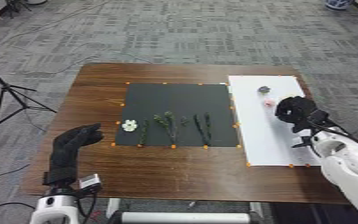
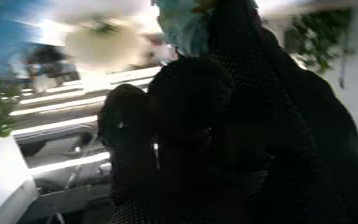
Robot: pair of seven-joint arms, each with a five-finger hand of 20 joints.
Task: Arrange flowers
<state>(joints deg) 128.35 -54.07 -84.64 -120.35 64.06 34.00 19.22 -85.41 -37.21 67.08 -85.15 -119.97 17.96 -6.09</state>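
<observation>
At the frame's right, the right hand (image 1: pixel 296 109) is hanging over the white sheet (image 1: pixel 258 131) — its grip I can't tell — and the left hand (image 1: pixel 66 150) is hovering nearly closed, lower left.

From here I see room over the far half of the black mat (image 1: pixel 177 95) and along the near strip of tabletop (image 1: pixel 158 175). Low stems (image 1: pixel 169 125) and a white flower (image 1: pixel 129 125) line the mat's near half. The left hand (image 1: pixel 67 150) blocks the near-left side; the right hand (image 1: pixel 298 111) sits over the white board (image 1: pixel 269 145), near a pink bloom (image 1: pixel 269 103).
</observation>
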